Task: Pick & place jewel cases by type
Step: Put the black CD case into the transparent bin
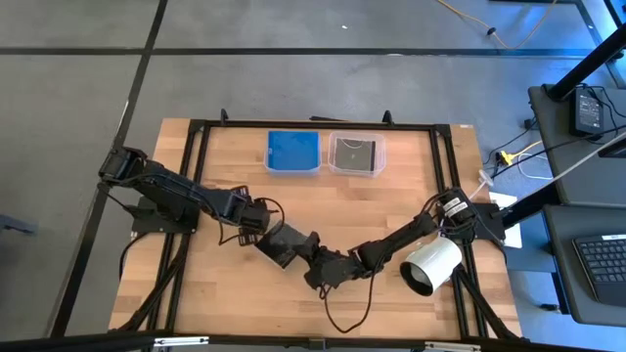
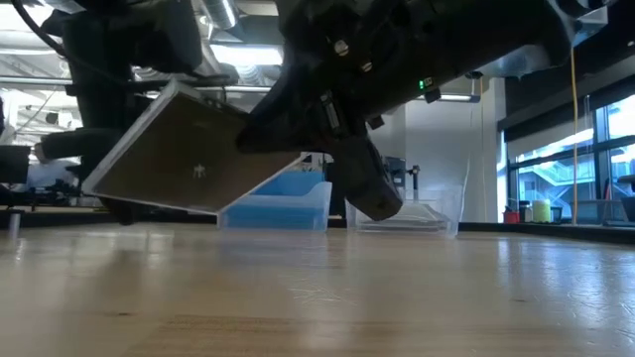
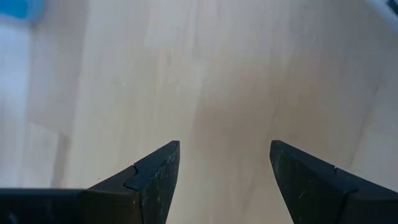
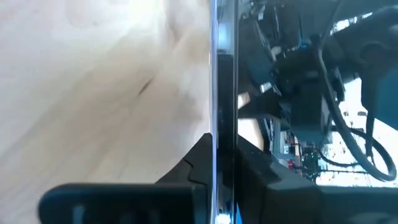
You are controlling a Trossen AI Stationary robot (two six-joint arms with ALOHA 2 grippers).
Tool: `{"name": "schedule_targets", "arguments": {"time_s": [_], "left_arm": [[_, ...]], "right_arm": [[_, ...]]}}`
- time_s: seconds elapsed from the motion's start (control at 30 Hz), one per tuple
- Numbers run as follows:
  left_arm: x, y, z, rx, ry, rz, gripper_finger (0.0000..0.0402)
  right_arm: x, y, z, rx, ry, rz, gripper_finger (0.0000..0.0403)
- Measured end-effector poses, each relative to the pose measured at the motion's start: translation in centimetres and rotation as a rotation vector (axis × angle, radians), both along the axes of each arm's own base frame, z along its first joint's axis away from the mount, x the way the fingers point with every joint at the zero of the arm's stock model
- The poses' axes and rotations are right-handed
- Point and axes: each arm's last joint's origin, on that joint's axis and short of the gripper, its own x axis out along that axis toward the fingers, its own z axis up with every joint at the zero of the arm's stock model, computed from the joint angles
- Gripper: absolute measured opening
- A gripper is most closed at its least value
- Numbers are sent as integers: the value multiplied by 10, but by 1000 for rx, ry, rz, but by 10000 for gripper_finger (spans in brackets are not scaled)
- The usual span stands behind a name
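I have a dark jewel case [image 1: 285,244] pinched edge-on in my right gripper [image 1: 311,256], tilted above mid-table. My left gripper [image 1: 262,219] hangs beside it, fingers spread and empty. Next (by my reckoning) I carry it to the dark-case tub [image 1: 356,154], not the blue-case tub [image 1: 293,153].

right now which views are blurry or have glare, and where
Low view: the wooden table foreground is soft, and bright ceiling lights leave the tilted dark jewel case and arms in silhouette. Left wrist view: table grain blurred. Right wrist view: the case edge shows glare between the right gripper fingers.
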Motion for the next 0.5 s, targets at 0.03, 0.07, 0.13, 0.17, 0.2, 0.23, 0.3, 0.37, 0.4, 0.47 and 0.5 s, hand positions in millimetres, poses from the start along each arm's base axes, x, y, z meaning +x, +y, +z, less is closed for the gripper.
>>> {"name": "schedule_targets", "arguments": {"time_s": [0.03, 0.07, 0.13, 0.17, 0.2, 0.23, 0.3, 0.37, 0.4, 0.47, 0.5], "left_arm": [[1, 0, 0, 11, -14, 0, 246], [2, -1, 1, 20, -26, -2, 246], [4, -1, 1, 36, -47, 1, 246], [4, -1, 1, 37, -52, 0, 246], [4, -2, 2, 38, -53, -1, 246], [4, -2, 2, 39, -50, -2, 246], [4, -2, 1, 39, -48, -4, 246], [4, -2, 1, 38, -49, -1, 246], [4, -2, 1, 36, -51, 7, 246], [4, -2, 1, 33, -56, 18, 246], [4, -2, 2, 30, -59, 24, 246]], "right_arm": [[0, 0, 0, -2, 0, 0, 43], [0, 1, 0, -5, -1, -4, 43], [0, 0, 0, -18, -3, -20, 43], [0, -1, 0, -32, -2, -29, 46], [-1, -1, 1, -45, -2, -37, 52], [-1, -1, 1, -63, -1, -48, 57], [-1, -2, 1, -94, 0, -71, 61], [-2, -1, 1, -121, 3, -84, 55], [-2, -1, 1, -142, 7, -92, 50], [-3, -1, 2, -189, 16, -109, 42], [-3, -1, 2, -198, 15, -120, 42]]}}
